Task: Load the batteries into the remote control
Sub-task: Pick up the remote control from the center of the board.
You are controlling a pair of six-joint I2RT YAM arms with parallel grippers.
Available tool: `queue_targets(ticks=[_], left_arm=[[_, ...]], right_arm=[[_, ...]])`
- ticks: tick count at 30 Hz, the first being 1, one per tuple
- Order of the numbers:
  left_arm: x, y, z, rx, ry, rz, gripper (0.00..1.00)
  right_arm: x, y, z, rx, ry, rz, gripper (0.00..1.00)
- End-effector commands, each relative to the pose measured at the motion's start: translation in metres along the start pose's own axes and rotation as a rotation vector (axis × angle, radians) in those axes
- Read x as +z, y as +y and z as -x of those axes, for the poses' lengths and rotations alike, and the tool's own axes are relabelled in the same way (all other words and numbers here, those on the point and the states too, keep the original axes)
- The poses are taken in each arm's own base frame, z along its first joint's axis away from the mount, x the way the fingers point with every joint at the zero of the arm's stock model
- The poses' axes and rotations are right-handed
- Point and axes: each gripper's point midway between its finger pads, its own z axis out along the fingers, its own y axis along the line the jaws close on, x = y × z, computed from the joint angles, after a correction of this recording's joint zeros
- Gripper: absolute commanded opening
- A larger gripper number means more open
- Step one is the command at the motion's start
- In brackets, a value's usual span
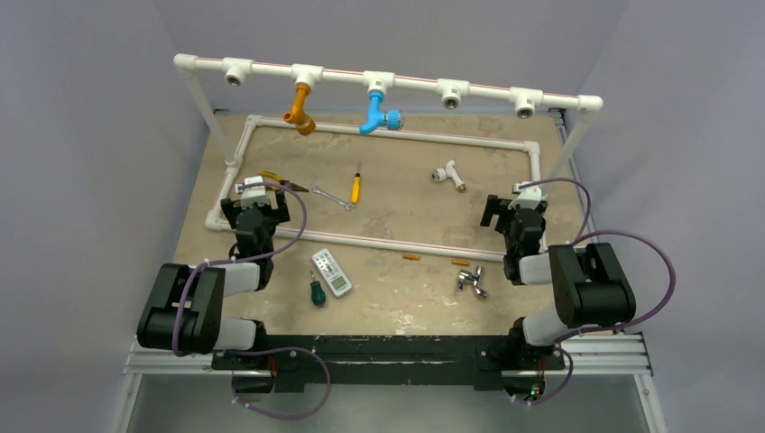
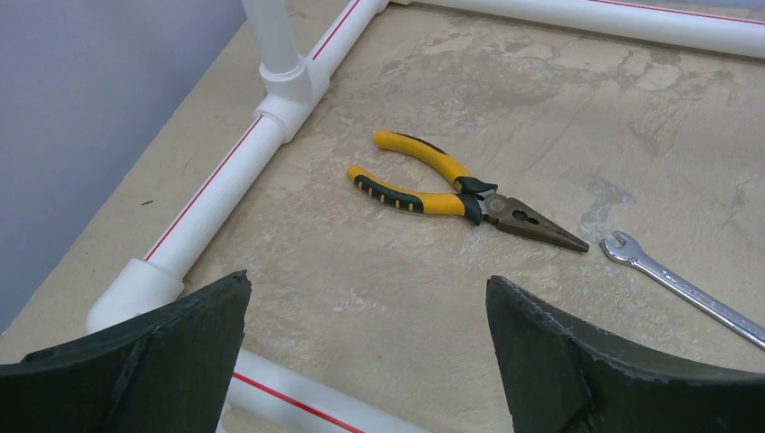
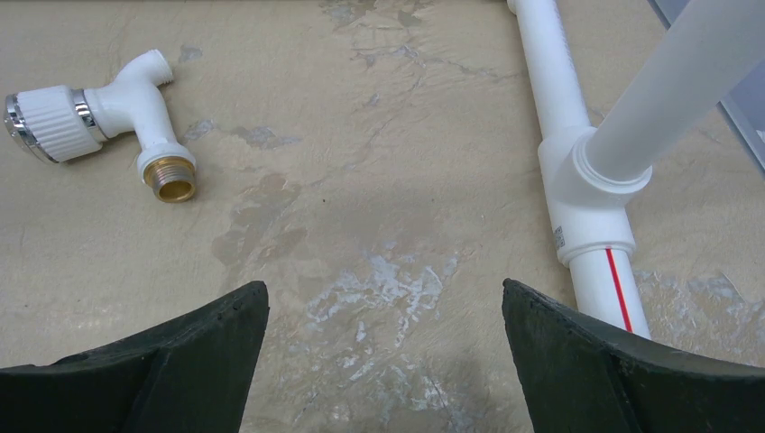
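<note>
No text can be read: the small grey print (image 3: pixel 559 239) on the white pipe fitting (image 3: pixel 591 203) at right and the remote control (image 1: pixel 331 271) buttons are too tiny.

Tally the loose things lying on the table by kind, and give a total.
Batteries: 2
Remote control: 1
Yellow-handled screwdriver: 1
Green-handled tool: 1
Pliers: 1
Wrench: 1
White tap: 1
Chrome fitting: 1
Total: 9
</note>
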Motion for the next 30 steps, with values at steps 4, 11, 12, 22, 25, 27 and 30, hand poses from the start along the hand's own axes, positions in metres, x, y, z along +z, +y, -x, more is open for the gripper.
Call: queue_targets(ticks=[4, 11, 12, 22, 25, 27, 30], left_arm=[[0.005, -0.003, 0.02, -0.036, -0.054, -0.006, 1.0], [-0.002, -0.006, 0.024, -0.017, -0.086, -0.018, 1.0], [-0.008, -0.01, 0.031, 0.012, -0.115, -0.033, 1.0], [-0.063, -0.015, 0.073, -0.121, -0.094, 0.063, 1.0], [-0.076, -0.014, 0.075, -0.253, 0.032, 0.082, 1.0], [-0.087, -0.019, 0.076, -0.305, 0.128, 0.06, 1.0], [-0.1, -0.031, 0.087, -0.342, 0.215, -0.012, 1.0]], right_arm=[[0.002, -0.003, 0.019, 0.022, -0.069, -0.022, 0.99], [-0.003, -0.006, 0.023, 0.028, -0.09, -0.032, 0.99], [-0.005, -0.007, 0.028, 0.033, -0.099, -0.039, 0.99], [-0.039, -0.015, 0.069, 0.107, -0.106, -0.08, 0.99], [-0.051, -0.006, 0.076, 0.192, -0.096, -0.039, 0.99], [-0.057, 0.007, 0.075, 0.239, -0.032, 0.015, 0.99], [-0.064, 0.024, 0.072, 0.182, 0.077, 0.048, 0.99]])
